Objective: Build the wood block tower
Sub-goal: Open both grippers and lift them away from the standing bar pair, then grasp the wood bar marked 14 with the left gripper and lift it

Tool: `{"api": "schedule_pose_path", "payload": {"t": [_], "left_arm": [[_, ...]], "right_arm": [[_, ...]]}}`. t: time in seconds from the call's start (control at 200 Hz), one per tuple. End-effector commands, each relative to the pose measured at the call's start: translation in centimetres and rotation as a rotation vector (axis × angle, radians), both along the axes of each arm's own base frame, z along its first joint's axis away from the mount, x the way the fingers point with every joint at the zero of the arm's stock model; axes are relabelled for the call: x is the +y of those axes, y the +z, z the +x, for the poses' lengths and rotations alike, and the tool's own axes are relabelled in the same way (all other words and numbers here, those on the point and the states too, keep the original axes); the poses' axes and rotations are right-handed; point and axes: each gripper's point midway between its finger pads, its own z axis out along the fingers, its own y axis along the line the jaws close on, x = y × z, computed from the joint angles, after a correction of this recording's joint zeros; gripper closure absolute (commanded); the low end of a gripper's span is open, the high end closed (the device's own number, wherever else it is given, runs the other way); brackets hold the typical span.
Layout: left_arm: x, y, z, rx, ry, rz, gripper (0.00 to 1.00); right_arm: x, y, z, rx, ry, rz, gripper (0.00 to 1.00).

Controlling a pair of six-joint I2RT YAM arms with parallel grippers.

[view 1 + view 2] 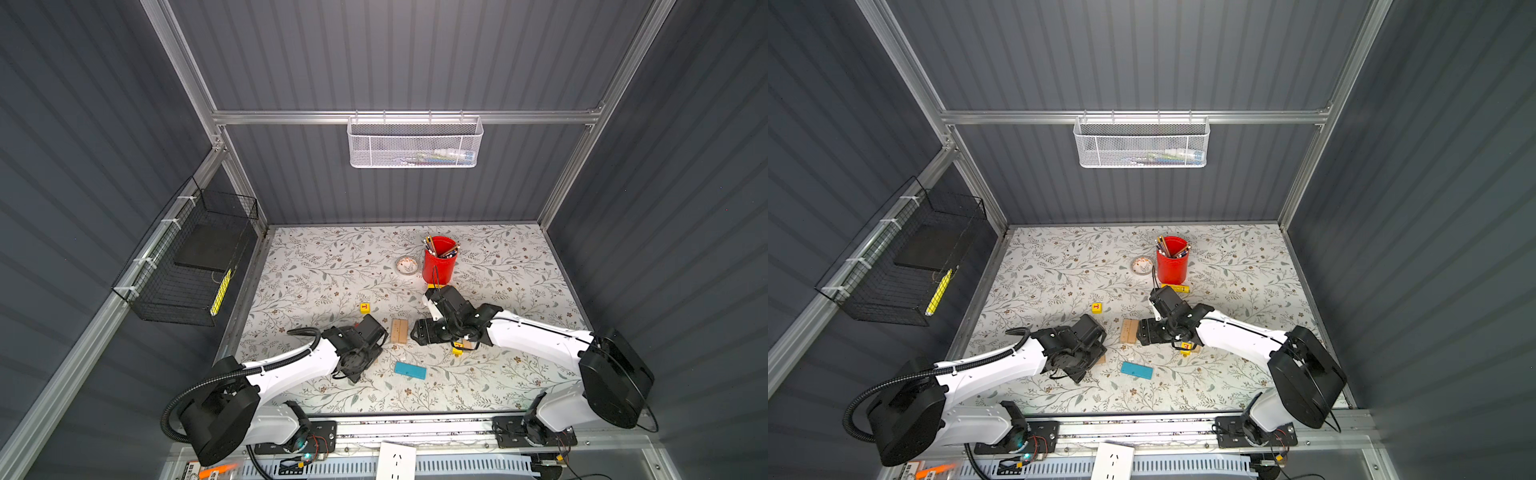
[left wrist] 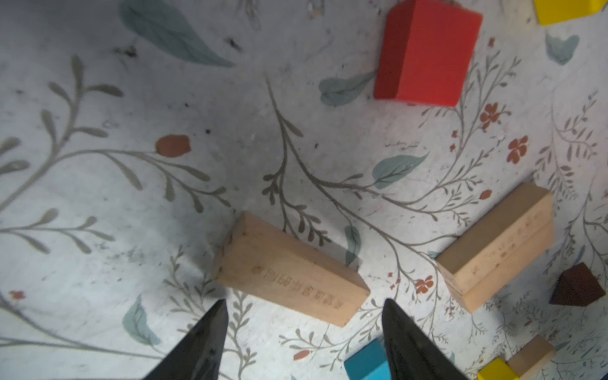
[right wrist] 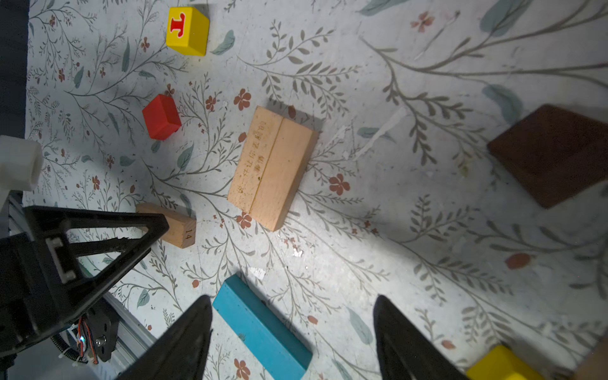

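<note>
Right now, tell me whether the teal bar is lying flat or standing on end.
Lying flat: the teal bar rests lengthwise on the table, its long face up.

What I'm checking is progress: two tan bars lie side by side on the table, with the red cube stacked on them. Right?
No. The two tan bars do lie side by side on the table, but the red cube sits on the table apart from them; the right wrist view shows it.

The paired tan bars [image 3: 273, 167] lie flat, long sides touching; a single tan bar [image 2: 289, 279] lies apart; teal bar [image 3: 260, 325] flat nearby; red cube [image 3: 161, 116], yellow T cube [image 3: 187, 31], dark brown roof piece [image 3: 552, 154] stand separate.
</note>
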Motion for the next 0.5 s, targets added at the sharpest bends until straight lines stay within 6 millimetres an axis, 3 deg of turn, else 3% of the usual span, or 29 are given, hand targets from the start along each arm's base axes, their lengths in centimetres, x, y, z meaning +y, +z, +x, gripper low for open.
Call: {"api": "schedule_pose_path", "payload": {"t": [0.0, 0.305, 0.495], "left_arm": [[0.3, 0.3, 1.2, -0.037, 0.028, 0.053, 0.28], [-0.8, -0.7, 3.2, -0.012, -0.052, 0.127, 0.36], [-0.2, -1.1, 3.2, 0.04, -0.125, 0.221, 0.45]], "right_arm": [[-0.5, 0.2, 0.2, -0.009, 0.001, 0.018, 0.22], [-1.9, 0.2, 0.5, -0.007, -0.02, 0.024, 0.2], [-2.4, 0.4, 0.5, -0.006, -0.034, 0.04, 0.2]]}}
